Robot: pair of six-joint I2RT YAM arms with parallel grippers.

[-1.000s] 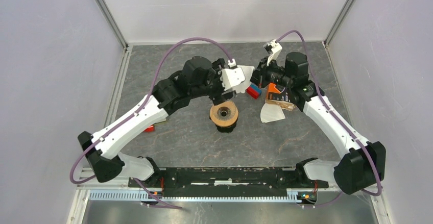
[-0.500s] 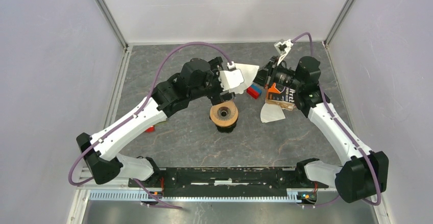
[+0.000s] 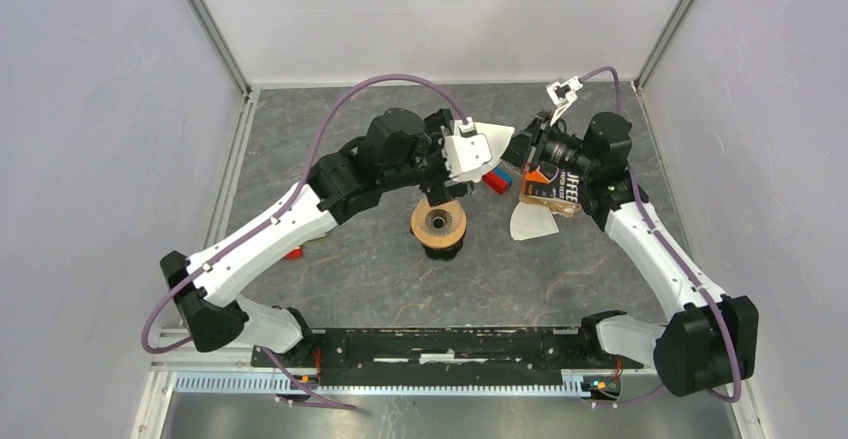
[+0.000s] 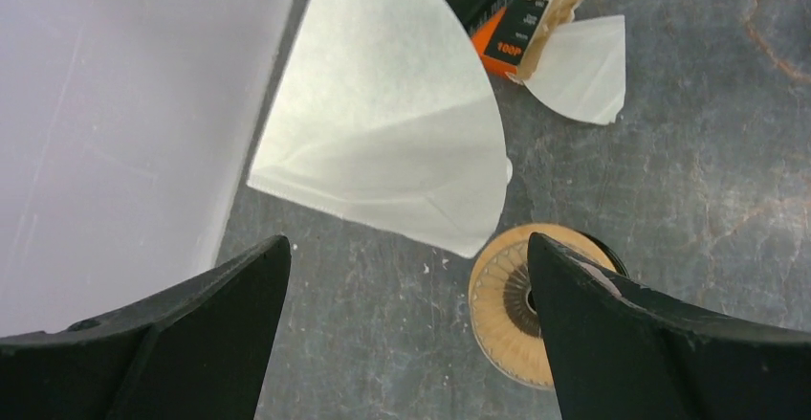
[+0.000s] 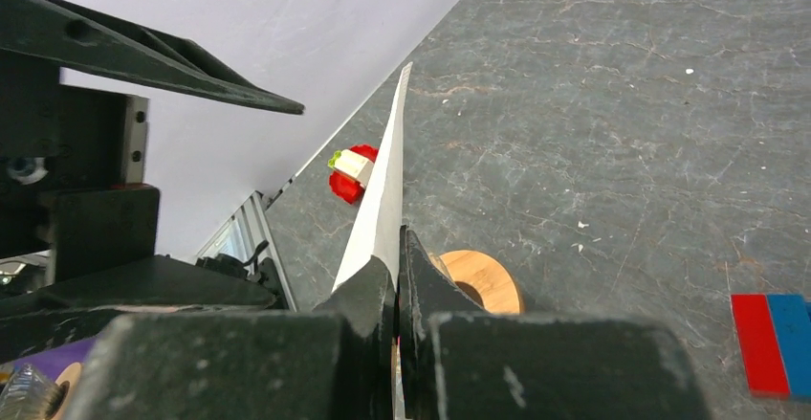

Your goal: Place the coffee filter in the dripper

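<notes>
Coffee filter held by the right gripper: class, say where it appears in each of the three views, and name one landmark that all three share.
Top external: the coffee filter is upper centre, a white fan between the two arms.
Left wrist: upper centre, a broad white fan seen face-on.
Right wrist: centre, edge-on, a thin white strip standing up from the right gripper.
Shared landmark: the dripper's wooden ring.

coffee filter (image 4: 383, 123) — white | dripper (image 4: 512, 296) — light-brown collar | grey veined table (image 3: 520, 279)
</notes>
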